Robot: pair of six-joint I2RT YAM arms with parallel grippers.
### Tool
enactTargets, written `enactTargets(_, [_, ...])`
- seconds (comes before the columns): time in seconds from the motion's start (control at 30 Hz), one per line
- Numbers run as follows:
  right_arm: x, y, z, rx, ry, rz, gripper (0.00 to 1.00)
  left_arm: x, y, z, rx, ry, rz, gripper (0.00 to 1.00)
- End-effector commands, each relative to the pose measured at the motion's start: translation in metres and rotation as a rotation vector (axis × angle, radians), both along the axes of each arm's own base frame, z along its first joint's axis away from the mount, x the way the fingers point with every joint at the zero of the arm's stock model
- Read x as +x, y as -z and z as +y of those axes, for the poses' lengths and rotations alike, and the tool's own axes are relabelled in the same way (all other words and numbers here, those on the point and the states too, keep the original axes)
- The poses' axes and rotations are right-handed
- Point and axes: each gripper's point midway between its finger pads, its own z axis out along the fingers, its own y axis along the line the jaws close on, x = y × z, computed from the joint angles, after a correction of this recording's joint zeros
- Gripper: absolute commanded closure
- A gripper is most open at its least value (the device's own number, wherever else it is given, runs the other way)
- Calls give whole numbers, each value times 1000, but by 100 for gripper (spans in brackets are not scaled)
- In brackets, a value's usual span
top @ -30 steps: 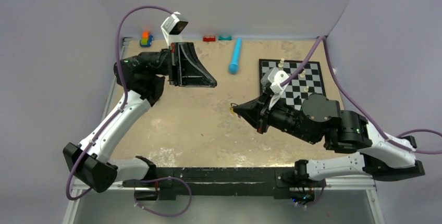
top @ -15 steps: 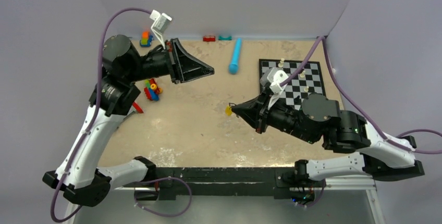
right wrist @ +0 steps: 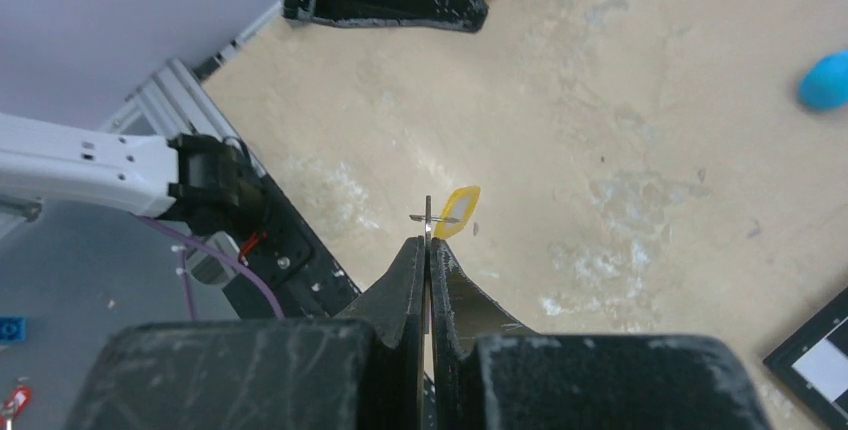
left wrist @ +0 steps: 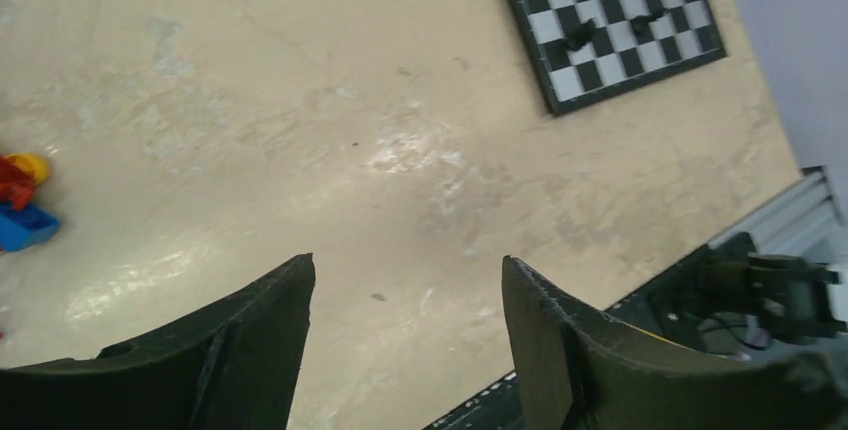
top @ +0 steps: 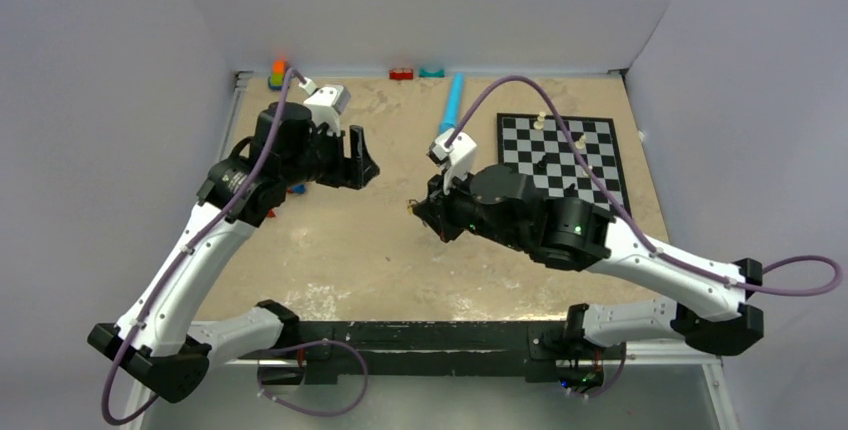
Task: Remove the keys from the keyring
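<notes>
The right gripper (right wrist: 427, 246) is clamped on the keyring (right wrist: 427, 216), 1 yellow key (right wrist: 456, 212) dangling over the table (right wrist: 650, 100), facing the empty left gripper (left wrist: 405, 285), jaws apart, between toy blocks (left wrist: 20, 200) and chessboard (left wrist: 680, 45).

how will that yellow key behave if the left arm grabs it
Likely swings: the yellow key hangs free off the keyring pinched in the right fingers. Probably light, and tiny beside them, so hard to pinch.
</notes>
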Motion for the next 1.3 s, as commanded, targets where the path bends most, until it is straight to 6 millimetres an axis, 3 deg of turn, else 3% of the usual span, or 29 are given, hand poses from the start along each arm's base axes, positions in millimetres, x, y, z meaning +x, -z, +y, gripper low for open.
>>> enactTargets(0.0, [-3, 26, 19, 36, -33, 125, 100, 13, 19, 35, 157, -120, -68, 26])
enactTargets(0.17, [-5, 51, 28, 52, -57, 174, 100, 23, 53, 64, 247, -242, -136, 24])
enactTargets(0.3, [-6, 66, 33, 39, -58, 204, 100, 29, 82, 81, 311, -324, -155, 14])
enactTargets(0.47, [11, 102, 40, 7, 15, 264, 100, 28, 94, 90, 342, -378, -110, 14])
enactTargets(0.67, [31, 173, 60, -68, 58, 413, 100, 27, 110, 114, 439, -477, -91, 15])
enactTargets(0.77, [25, 219, 69, -149, 63, 520, 100, 26, 110, 119, 451, -482, -121, 14])
enactTargets(0.87, [19, 258, 66, -207, 95, 604, 100, 24, 111, 124, 469, -482, -146, 14])
enactTargets(0.93, [15, 269, 61, -209, 107, 623, 99, 23, 111, 124, 471, -477, -152, 14])
enactTargets(1.07, [12, 276, 50, -230, 126, 624, 56, 24, 111, 120, 448, -463, -156, 14])
enactTargets(1.2, [16, 270, 39, -255, 159, 595, 26, 23, 109, 119, 442, -462, -157, 14])
enactTargets(1.27, [19, 265, 32, -263, 184, 572, 21, 22, 109, 120, 440, -463, -160, 14])
